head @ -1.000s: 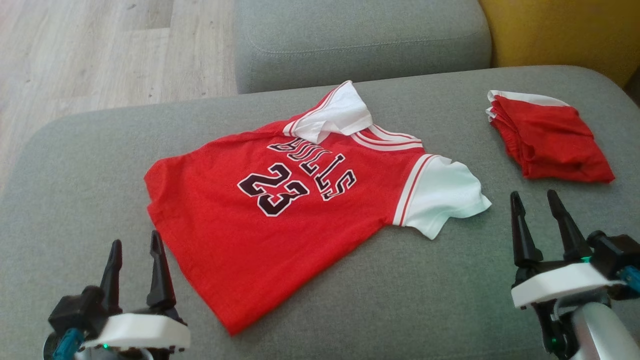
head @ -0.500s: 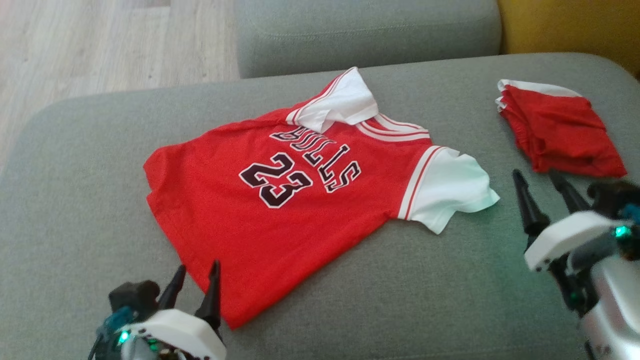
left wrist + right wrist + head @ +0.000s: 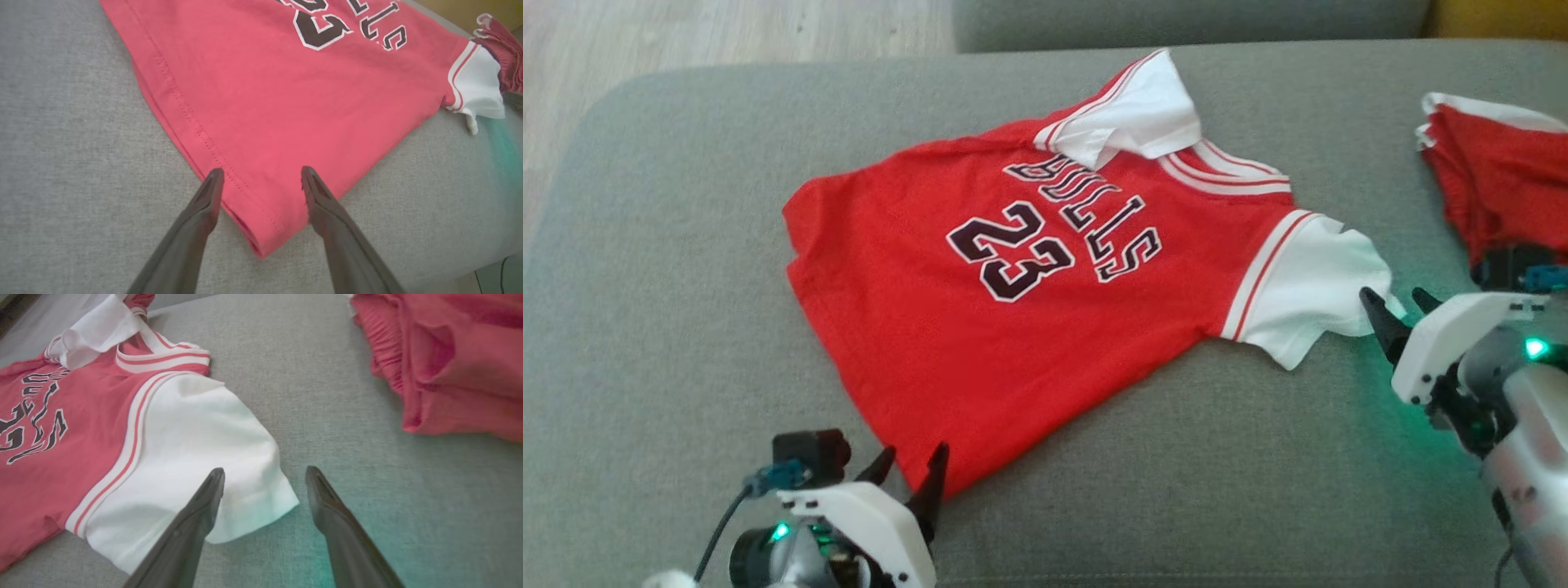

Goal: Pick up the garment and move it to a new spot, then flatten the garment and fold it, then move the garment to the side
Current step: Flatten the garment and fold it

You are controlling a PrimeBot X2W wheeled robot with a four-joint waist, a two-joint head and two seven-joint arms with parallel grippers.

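The garment [image 3: 947, 327] is a red jersey with white sleeves and "BULLS 23" in dark print, spread flat on the grey cushion [image 3: 670, 245]. Its far sleeve [image 3: 1135, 114] is folded over onto the collar. My left gripper [image 3: 913, 460] stands open at the jersey's near bottom corner; in the left wrist view that gripper [image 3: 261, 175] straddles the hem corner of the garment [image 3: 286, 102]. My right gripper [image 3: 1396, 302] is open at the tip of the near white sleeve [image 3: 1319, 286]; in the right wrist view its fingers [image 3: 264, 473] frame the sleeve's edge [image 3: 204, 449].
A second red cloth with white trim [image 3: 1494, 180] lies bunched at the cushion's right, close to my right wrist. A further grey cushion [image 3: 1176, 20] sits behind. Pale wooden floor [image 3: 727, 33] shows beyond the left edge.
The head camera has tilted down and shifted. Both grippers have moved down and inward to the jersey: the left to its bottom corner, the right to the white sleeve's tip. Both stayed open.
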